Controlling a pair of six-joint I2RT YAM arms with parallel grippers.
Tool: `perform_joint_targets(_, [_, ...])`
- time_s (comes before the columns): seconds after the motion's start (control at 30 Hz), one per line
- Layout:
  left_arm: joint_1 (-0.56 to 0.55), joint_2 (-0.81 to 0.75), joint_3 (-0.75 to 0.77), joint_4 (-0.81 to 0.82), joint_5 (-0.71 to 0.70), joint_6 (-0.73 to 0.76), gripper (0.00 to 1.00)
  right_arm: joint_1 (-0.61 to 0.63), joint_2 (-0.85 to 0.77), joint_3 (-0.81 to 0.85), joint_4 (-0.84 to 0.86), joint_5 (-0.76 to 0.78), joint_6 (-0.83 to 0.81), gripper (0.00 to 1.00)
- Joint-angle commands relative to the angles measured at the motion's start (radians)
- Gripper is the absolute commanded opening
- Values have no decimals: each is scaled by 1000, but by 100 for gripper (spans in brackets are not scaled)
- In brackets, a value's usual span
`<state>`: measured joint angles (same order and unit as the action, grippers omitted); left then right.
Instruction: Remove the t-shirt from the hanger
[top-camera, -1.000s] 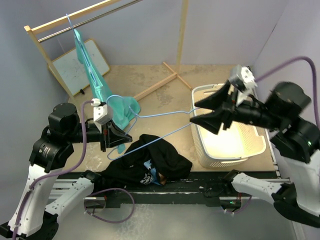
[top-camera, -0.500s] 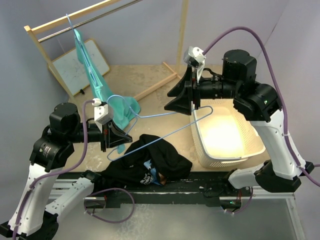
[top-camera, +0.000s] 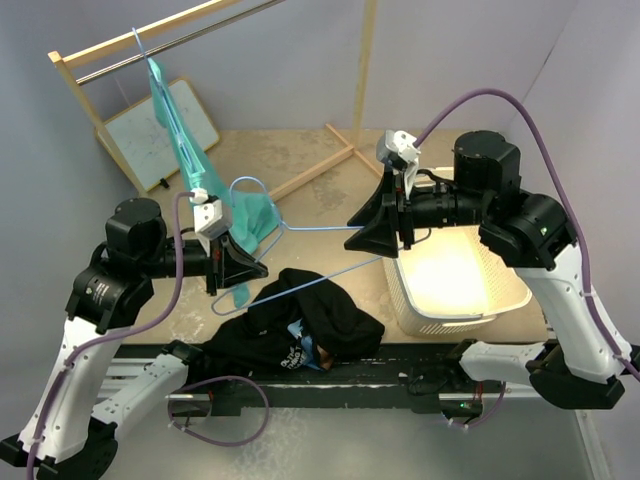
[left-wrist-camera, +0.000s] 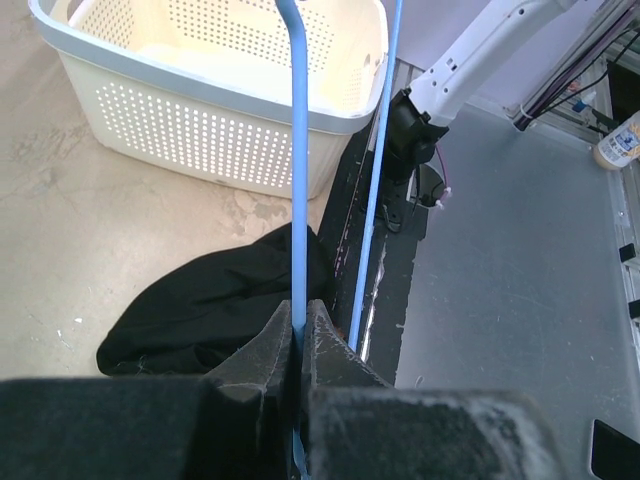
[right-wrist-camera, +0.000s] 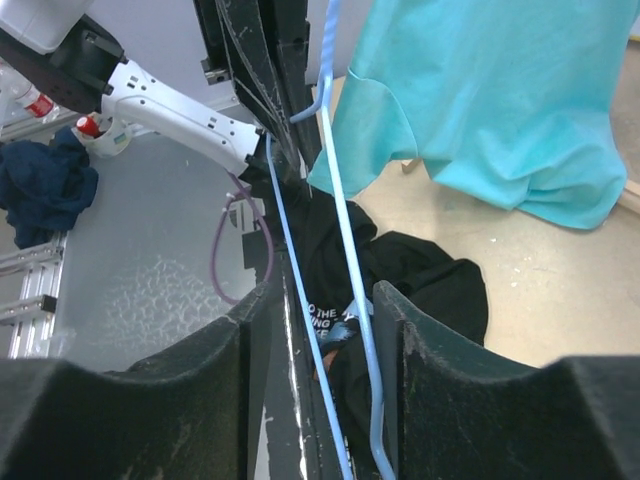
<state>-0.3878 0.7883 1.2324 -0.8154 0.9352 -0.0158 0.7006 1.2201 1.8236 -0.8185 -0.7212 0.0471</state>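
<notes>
Above the surface (top-camera: 300, 160), left claw (left-wrist-camera: 298, 318) pinches the bare hanger (top-camera: 315, 229), right claw (right-wrist-camera: 320, 300) spread around it; black t-shirt (top-camera: 320, 318) apparently lies free, removal near done.

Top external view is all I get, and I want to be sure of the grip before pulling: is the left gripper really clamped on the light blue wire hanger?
Observer: Yes. The left wrist view shows the left gripper shut on one bar of the light blue wire hanger.
Operator: And the right one?
Observer: The right wrist view shows one hanger wire passing between the open jaws of the right gripper, not yet closed on it.
Operator: Any cloth on that bar?
Observer: None by the left gripper; the black t-shirt lies heaped on the table beneath it.
</notes>
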Motion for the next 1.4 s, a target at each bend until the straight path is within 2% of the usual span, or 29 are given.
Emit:
perform_joint_targets(0.0, [-4, -21, 51, 119, 22, -45, 0, 9, -10, -22, 3, 2, -18, 44])
perform_joint_targets(0.17, [-3, -31, 63, 178, 31, -85, 0, 12, -12, -60, 4, -4, -15, 28])
perform_joint_targets(0.27, [-3, -38, 65, 215, 28, -112, 0, 11, -16, -75, 5, 3, -9, 9])
perform_joint_targets(0.3, [-3, -40, 64, 224, 26, -121, 0, 13, -16, -76, 4, 11, -3, 0])
perform_joint_targets(0.47, [-3, -48, 53, 238, -36, -131, 1, 11, -29, -51, -7, 152, 63, 0])
perform_joint_targets(0.6, [-2, -95, 34, 247, -183, -142, 50, 12, -66, -11, -42, 299, 101, 0])
perform_joint_targets(0.67, [-3, -131, 20, 259, -263, -153, 70, 12, -84, 19, -80, 392, 114, 0])
perform_joint_targets(0.7, [-2, -150, 14, 263, -303, -157, 78, 11, -94, 40, -102, 429, 117, 0])
perform_joint_targets(0.77, [-3, -184, -1, 276, -365, -171, 86, 12, -114, 75, -122, 484, 124, 0])
perform_joint_targets(1.0, [-2, -324, -70, 257, -600, -184, 89, 11, -88, 243, -124, 755, 152, 0])
perform_joint_targets(1.17, [-3, -468, -183, 207, -762, -197, 87, 11, 26, 281, 31, 860, 133, 0])
perform_joint_targets(1.37, [-2, -628, -283, 156, -812, -276, 84, 11, 237, 367, 221, 925, 64, 0])
